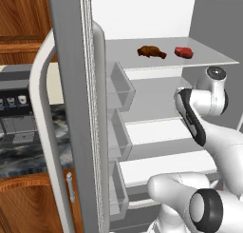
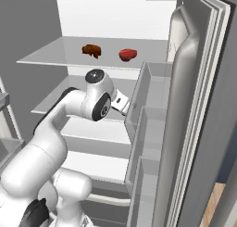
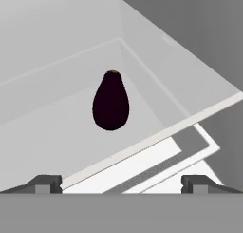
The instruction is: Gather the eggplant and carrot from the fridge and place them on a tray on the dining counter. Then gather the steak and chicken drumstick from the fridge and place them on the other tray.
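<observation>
Ahead of the open end effector (image 3: pixel 121 182) lies the eggplant (image 3: pixel 110 102).

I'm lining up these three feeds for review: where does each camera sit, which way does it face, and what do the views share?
Left base view: behind the arm on its left, facing the open fridge; white arm at lower right.
Right base view: behind on the right, facing the same shelves; arm at lower left.
Hand view: on the hand, looking along the open claw at the eggplant on a shelf.
Shared: both base views show the chicken drumstick and steak on the top shelf.
</observation>
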